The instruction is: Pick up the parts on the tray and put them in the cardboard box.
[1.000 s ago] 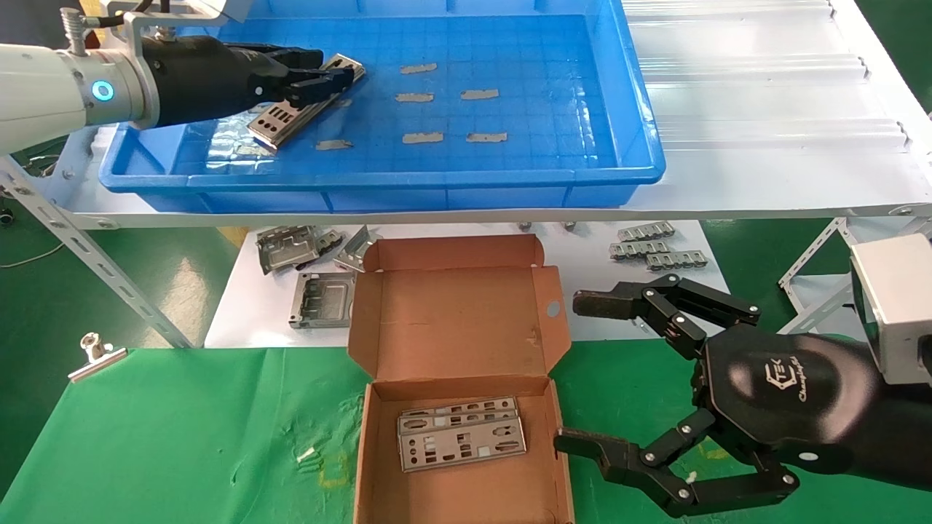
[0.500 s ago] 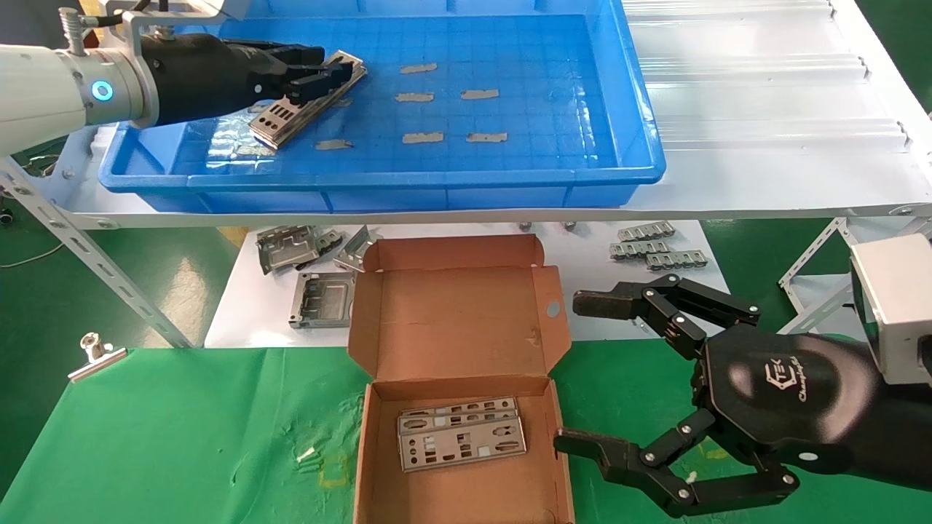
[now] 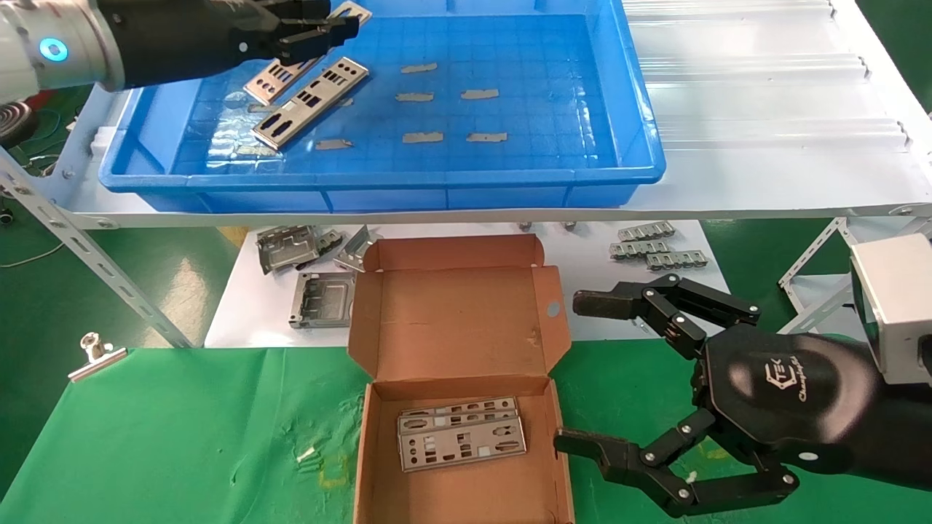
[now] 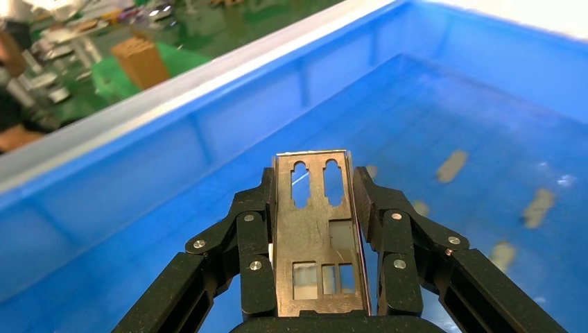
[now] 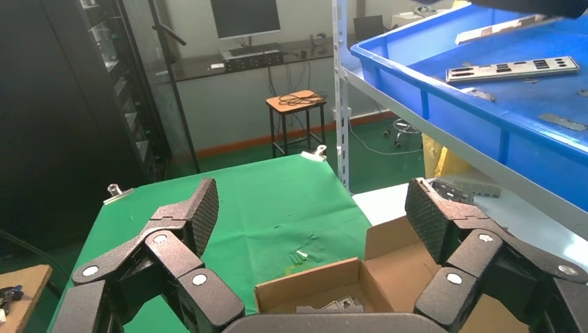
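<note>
Over on the left, the left gripper [image 3: 320,25] is up over the far-left corner of the tray [image 3: 626,94], and its fingers [image 4: 253,236] are clamped on the edges of one plate [image 4: 315,229], which hangs in the air above the tray floor. Right next to that, a second plate [image 3: 309,102] lies flat and diagonal on the blue grid floor, just beside and below the held one in the head view. Further right on the tray floor there are a few small grey patches [image 3: 448,94] scattered about, well apart from the plates. Below the shelf, some grey brackets [image 3: 309,273] sit on a white sheet [image 3: 240,313], just left of the cardboard box [image 3: 459,320]. The box is open on the green cloth [image 3: 160,437] with its lid folded back, and a couple of plates in the box [image 3: 460,442] lie flat on its bottom. On the right, the right gripper [image 3: 590,371] sits low beside the box with its fingers spread wide apart, holding nothing.
</note>
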